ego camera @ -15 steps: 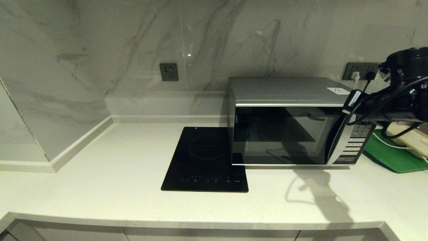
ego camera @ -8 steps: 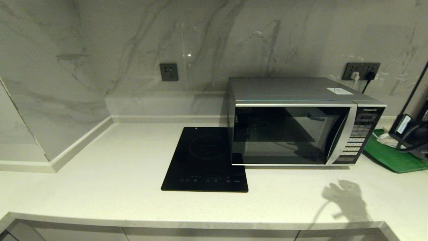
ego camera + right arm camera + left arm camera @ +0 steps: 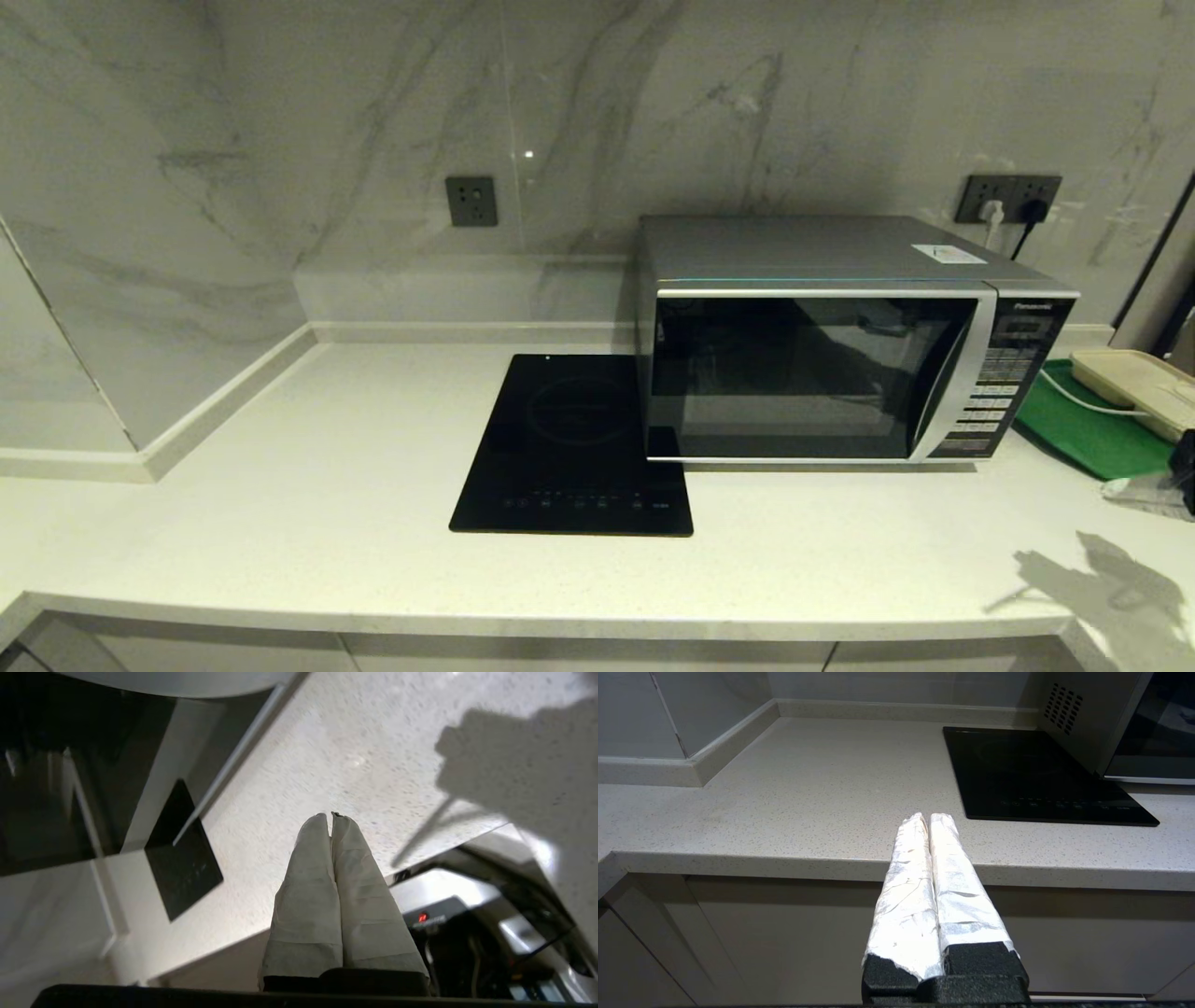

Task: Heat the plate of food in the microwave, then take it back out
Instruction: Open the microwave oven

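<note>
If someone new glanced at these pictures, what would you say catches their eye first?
Most striking is the microwave, a big silver box with its dark glass door shut, at the right of the pale counter. Beside it on the left lies a flat black hob. At the far right a beige container rests on a green tray. Both hands are shut and empty: the left hand before the counter's edge, the right hand over bare counter.

a home kitchen: marble-look wall (image 3: 373, 112), pale speckled table (image 3: 280, 523), microwave (image 3: 822, 345) beside a black glass hob (image 3: 569, 448).
</note>
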